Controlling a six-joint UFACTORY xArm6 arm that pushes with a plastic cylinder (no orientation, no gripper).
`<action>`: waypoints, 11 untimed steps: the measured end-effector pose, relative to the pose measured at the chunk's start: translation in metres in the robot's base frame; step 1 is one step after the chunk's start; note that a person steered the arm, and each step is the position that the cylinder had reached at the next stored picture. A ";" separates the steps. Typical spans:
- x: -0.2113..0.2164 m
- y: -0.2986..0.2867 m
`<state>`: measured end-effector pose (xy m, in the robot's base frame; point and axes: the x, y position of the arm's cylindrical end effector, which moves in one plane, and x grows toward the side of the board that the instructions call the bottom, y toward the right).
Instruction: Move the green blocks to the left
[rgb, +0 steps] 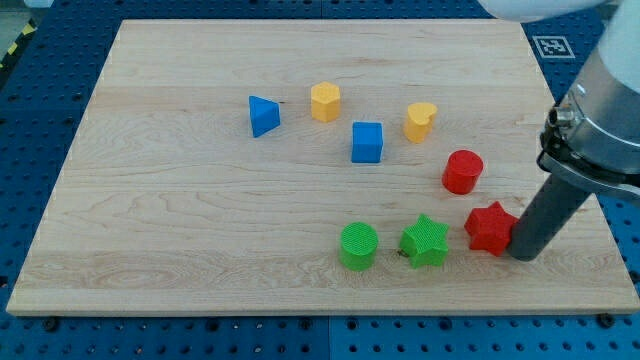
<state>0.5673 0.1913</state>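
Note:
A green cylinder (358, 246) and a green star (424, 241) sit side by side near the view's bottom, right of the board's middle. My tip (523, 255) is down on the board at the lower right, touching or almost touching the right side of a red star (490, 227). The red star lies between my tip and the green star, with a small gap to the green star.
A red cylinder (463, 171) stands above the red star. A blue cube (367, 142), a yellow heart (420, 120), a yellow hexagonal block (325, 102) and a blue triangular block (263, 116) lie across the board's upper middle. The wooden board (160, 230) sits on a blue table.

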 end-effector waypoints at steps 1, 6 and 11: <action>-0.001 -0.013; 0.028 -0.091; 0.012 -0.228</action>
